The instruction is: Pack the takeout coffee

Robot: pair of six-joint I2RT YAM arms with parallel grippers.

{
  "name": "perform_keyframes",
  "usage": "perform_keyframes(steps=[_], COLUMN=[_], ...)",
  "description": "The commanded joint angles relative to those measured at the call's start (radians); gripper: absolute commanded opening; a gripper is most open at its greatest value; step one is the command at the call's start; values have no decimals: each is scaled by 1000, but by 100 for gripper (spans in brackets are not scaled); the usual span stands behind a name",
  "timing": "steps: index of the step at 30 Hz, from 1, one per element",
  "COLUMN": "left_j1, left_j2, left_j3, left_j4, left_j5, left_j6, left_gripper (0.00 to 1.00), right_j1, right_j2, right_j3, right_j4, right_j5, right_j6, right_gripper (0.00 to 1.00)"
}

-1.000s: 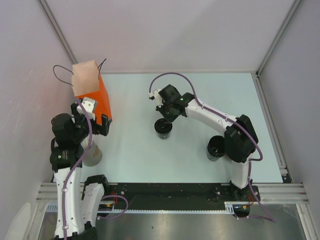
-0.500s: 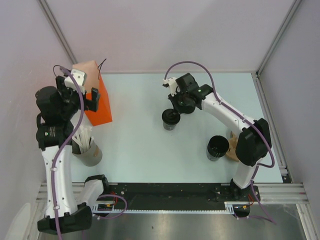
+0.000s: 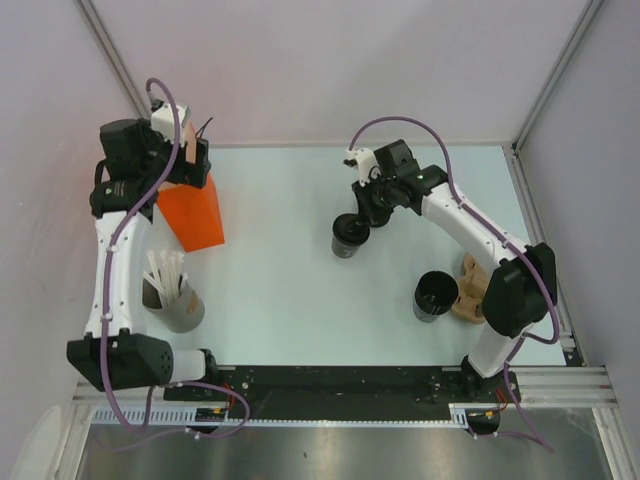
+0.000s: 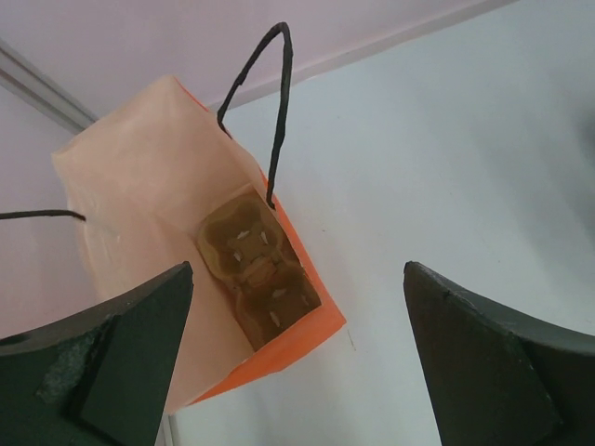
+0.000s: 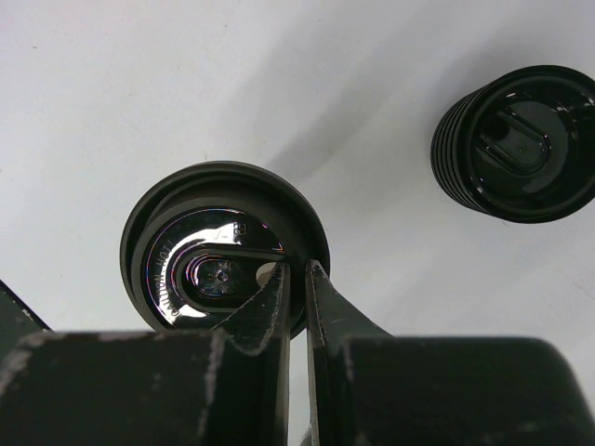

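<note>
Right gripper (image 5: 296, 271), centre of overhead view: jaws nearly closed, pinching lid rim of takeout coffee (image 5: 191, 232); left gripper (image 4: 297, 271), upper left: jaws wide, holding nothing, above open orange bag (image 4: 139, 172).

Mouth of the orange bag (image 3: 196, 218) partly behind the left pincer (image 3: 190, 166)

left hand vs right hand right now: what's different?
The left hand stands wide open and holds nothing; the right hand is shut on the lid rim of the takeout coffee. The left hand hangs over the mouth of the orange bag at the far left; the right hand is near the middle of the table. Both have black fingers.
</note>
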Motion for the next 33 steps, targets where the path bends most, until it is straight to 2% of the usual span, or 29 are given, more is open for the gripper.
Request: perform_keyframes(steps=[1,7,13,20,23,26,30,33], left_j1=[-34,-54,-92,-115,-114,-146,-163,-178], left_j2=[69,169,275,330,336,344,349,350], left_j3=[108,204,270,289,292,292,292,284], left_j4=[8,42,42,59,68,72,71,68], left_j5=[-30,-85,-128,-166,-177,-191,-208,-220], left_j6=[-21,-3,26,38,41,48,60,74], left_gripper=[100,100,95,84,76,63,39,26], right_j1=[-15,-41,-52,-75,-82,-89,-93,-99], right_j2=[-62,-63,-77,-91,-91,-91,-92,-94], right_j3=[-1,-8,-15,-26,-29,-31,-32,-35], right_j4=[26,31,35,42,43,46,49,49], right_j5=[-48,-78,-116,-137,-144,-148,-148,-153], right_j6=[-12,-6,-15,-20,-20,-20,-17,-14], right_gripper=[0,0,0,0,0,0,0,0])
